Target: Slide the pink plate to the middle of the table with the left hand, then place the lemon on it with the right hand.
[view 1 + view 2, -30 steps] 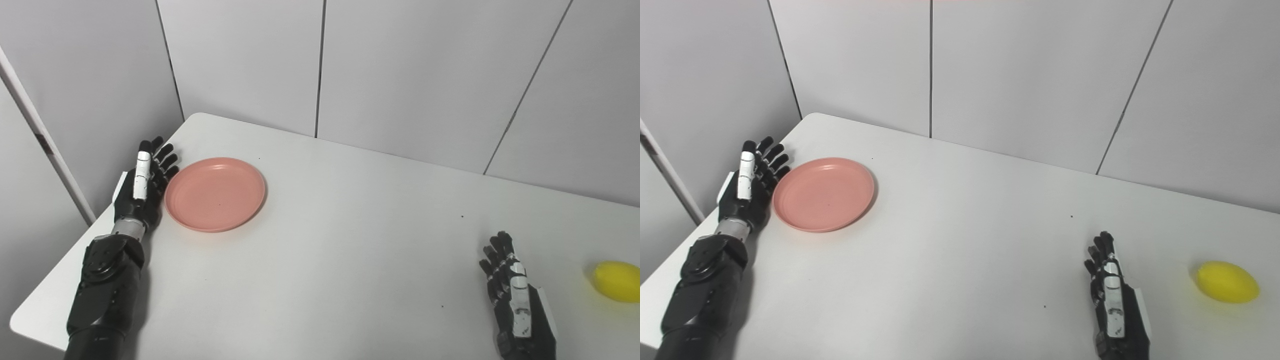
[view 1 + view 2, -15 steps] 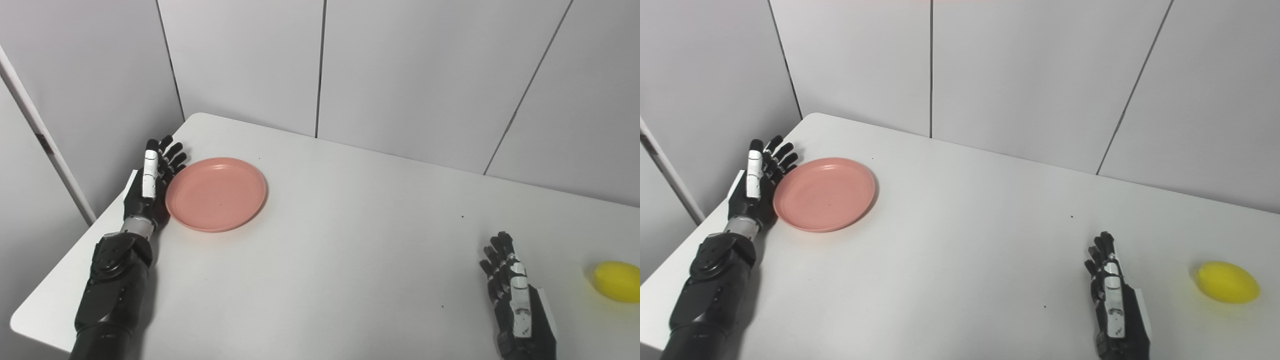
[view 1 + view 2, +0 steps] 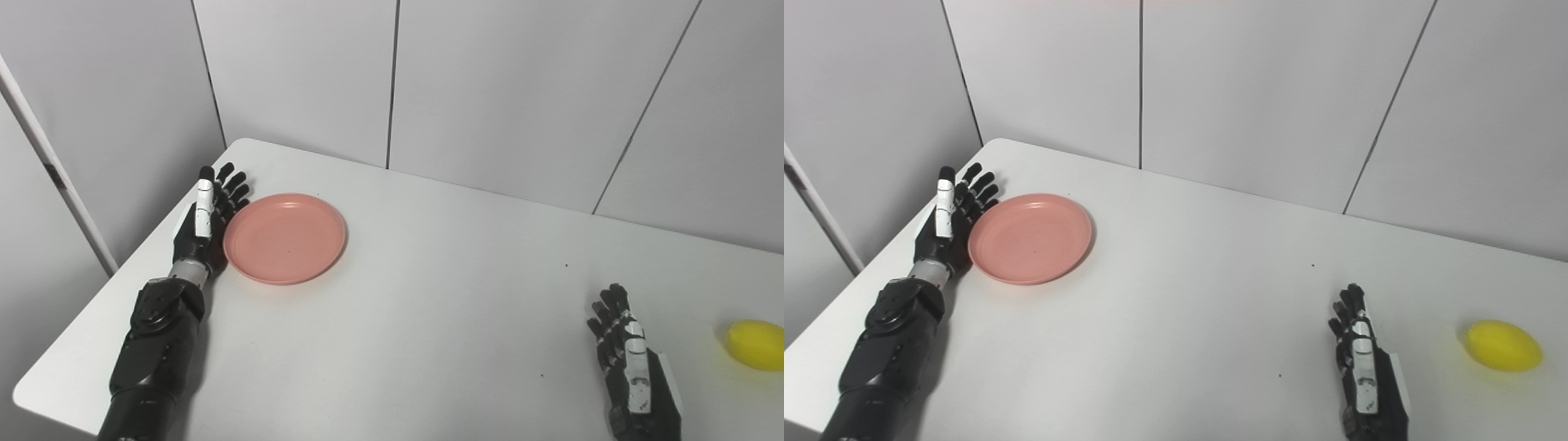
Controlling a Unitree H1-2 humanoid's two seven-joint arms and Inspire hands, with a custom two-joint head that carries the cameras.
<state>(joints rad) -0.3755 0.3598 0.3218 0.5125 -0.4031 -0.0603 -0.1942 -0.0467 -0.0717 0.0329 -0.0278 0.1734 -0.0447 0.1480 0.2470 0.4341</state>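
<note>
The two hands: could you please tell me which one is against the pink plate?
The left hand, open, fingers along the pink plate's left rim; the right hand rests apart, nearer the lemon.

a white worktop [image 3: 429,318] with rounded corners stands against grey wall panels. on it, toward the far left corner, lies a pink plate [image 3: 285,237], right way up. a yellow lemon [image 3: 1503,345] lies near the right edge, well apart from the plate. a few small dark specks dot the surface between them.
</note>
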